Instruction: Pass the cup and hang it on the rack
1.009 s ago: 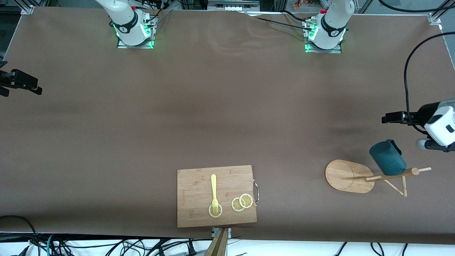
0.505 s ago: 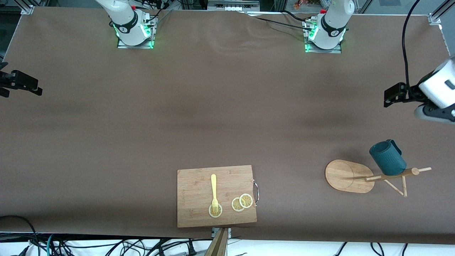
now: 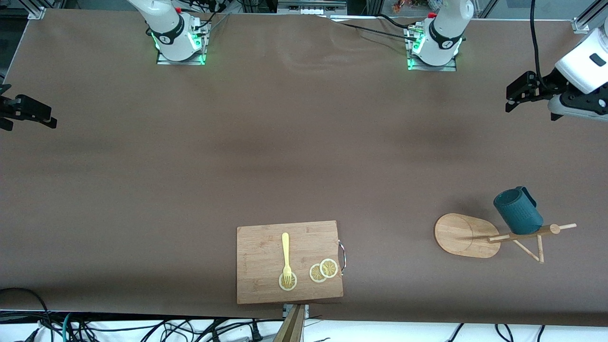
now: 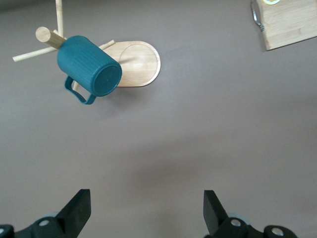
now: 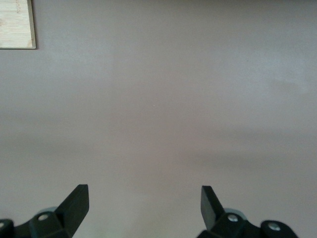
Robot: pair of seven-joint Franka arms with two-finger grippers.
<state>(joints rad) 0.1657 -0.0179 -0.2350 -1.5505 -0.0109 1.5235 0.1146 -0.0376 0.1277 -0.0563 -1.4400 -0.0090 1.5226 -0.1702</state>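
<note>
the cup (image 3: 517,211) hangs on a peg of the rack (image 3: 468,235), body tilted, handle (image 4: 79,93) at the peg, toward the left arm's end of the desk (image 3: 304,156). the left hand (image 3: 515,92), fingers apart and empty, is over bare desk well apart from the cup. the right hand (image 3: 9,114), fingers apart, waits at its own end. hanging appears complete.

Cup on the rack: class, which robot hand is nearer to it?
Left. The left hand is open over bare table at the cup's end, apart from the rack. The right hand, also open, waits at the table's right-arm end.
</note>
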